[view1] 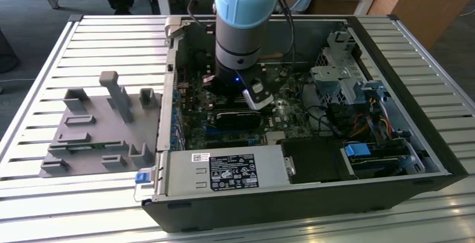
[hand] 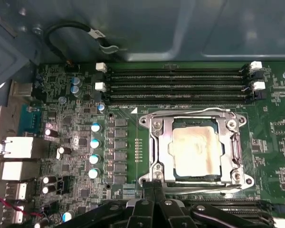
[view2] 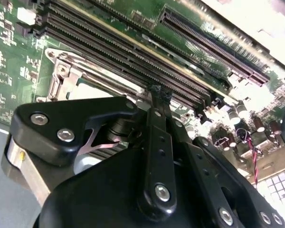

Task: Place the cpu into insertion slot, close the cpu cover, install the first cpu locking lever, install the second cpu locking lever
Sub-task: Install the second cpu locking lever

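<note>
- Slatted metal table (view1: 89,37) carries an open computer case (view1: 297,198), and the arm reaches down into it.
- Seated in the insertion slot (hand: 195,148), the cpu (hand: 194,151) shows through the closed cpu cover (hand: 164,142).
- Claw (hand: 153,186), fingers pressed together, touches the socket's edge beside the memory slots (hand: 180,85).

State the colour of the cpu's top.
Pale beige-silver, patchy; the cpu shows best in the first wrist view.
</note>
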